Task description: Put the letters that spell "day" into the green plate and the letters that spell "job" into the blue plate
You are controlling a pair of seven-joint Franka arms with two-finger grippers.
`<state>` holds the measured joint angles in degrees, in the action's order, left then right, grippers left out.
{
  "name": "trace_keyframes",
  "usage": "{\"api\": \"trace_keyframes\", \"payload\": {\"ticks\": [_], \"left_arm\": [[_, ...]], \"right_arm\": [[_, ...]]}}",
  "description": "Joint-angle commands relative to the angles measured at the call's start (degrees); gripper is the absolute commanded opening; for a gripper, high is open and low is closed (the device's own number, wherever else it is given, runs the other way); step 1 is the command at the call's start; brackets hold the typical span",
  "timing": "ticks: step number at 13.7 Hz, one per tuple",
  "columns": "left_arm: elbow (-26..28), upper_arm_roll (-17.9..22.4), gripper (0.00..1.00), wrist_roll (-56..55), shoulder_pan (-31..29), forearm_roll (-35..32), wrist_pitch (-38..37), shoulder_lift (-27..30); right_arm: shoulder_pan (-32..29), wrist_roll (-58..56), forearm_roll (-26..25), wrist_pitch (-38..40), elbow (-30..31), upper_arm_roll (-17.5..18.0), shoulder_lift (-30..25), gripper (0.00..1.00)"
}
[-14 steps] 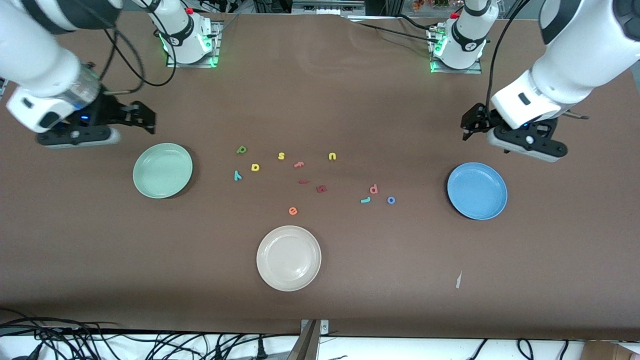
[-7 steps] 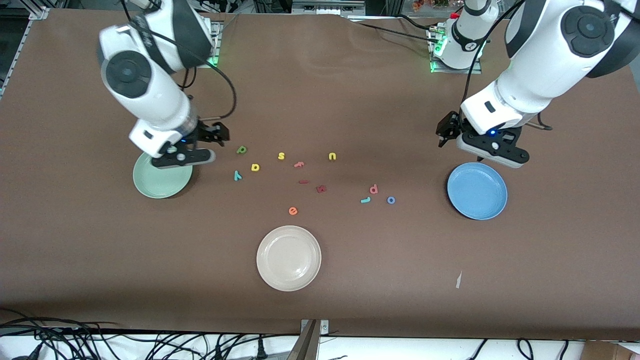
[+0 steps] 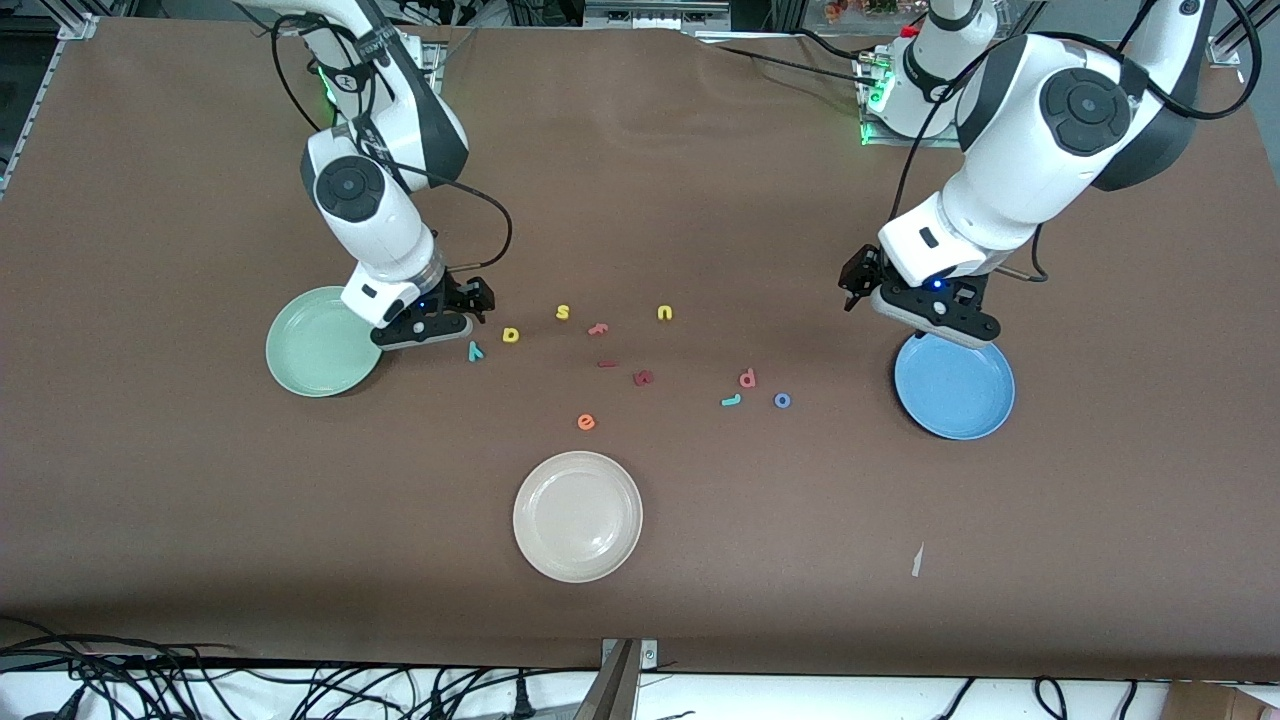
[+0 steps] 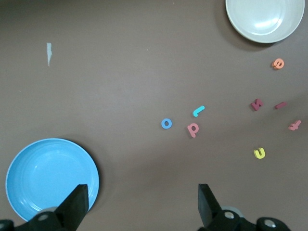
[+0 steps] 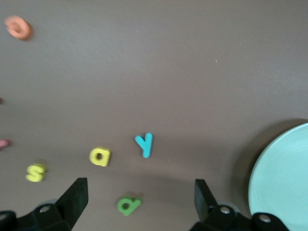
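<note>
My right gripper hangs open over the olive-green d, which lies between its fingers in the right wrist view and is hidden in the front view. The yellow a and teal y lie just beside it, and the green plate is toward the right arm's end. My left gripper is open and empty above bare table by the blue plate. The pinkish b, teal j and blue o lie grouped toward the middle of the table from that plate.
Other letters lie mid-table: yellow s and u, a pink f, two dark red pieces, an orange e. A cream plate sits nearer the camera. A paper scrap lies near the front edge.
Both arms swung in from the table's ends. The right gripper passed the green plate and came down over the d. The left gripper moved toward the blue plate's rim.
</note>
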<state>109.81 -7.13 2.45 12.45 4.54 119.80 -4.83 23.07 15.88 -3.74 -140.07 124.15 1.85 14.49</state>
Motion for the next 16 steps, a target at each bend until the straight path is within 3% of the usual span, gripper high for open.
{"api": "trace_keyframes", "payload": {"ticks": [1, 2, 4, 8, 14, 16], "left_arm": [[0.9, 0.4, 1.0, 0.6, 1.2, 1.4, 0.5, -1.4], [0.9, 0.4, 1.0, 0.6, 1.5, 1.4, 0.5, -1.4], [0.9, 0.4, 1.0, 0.1, 2.4, 1.4, 0.9, -2.3], [1.0, 0.5, 1.0, 0.0, 2.3, 1.3, 0.9, -4.1], [-0.1, 0.4, 1.0, 0.8, 2.5, 0.8, 1.7, -9.0], [-0.2, 0.5, 1.0, 0.7, 4.1, 0.8, 6.1, -12.2]], "right_arm": [[0.1, 3.5, -2.8, -4.7, -0.7, 0.0, 5.2, 0.88], [0.9, 3.8, -2.9, -7.2, -0.8, -0.1, 6.9, 0.87], [1.1, 3.8, -3.5, -12.0, -1.9, -0.2, 11.5, 0.75], [0.9, 3.4, -3.6, -12.5, -2.1, -0.4, 12.0, 0.46], [0.4, 3.3, -3.7, -12.7, -2.2, -0.4, 14.2, 0.43], [0.4, 2.9, -3.8, -12.3, -2.9, -0.4, 14.2, 0.15]]}}
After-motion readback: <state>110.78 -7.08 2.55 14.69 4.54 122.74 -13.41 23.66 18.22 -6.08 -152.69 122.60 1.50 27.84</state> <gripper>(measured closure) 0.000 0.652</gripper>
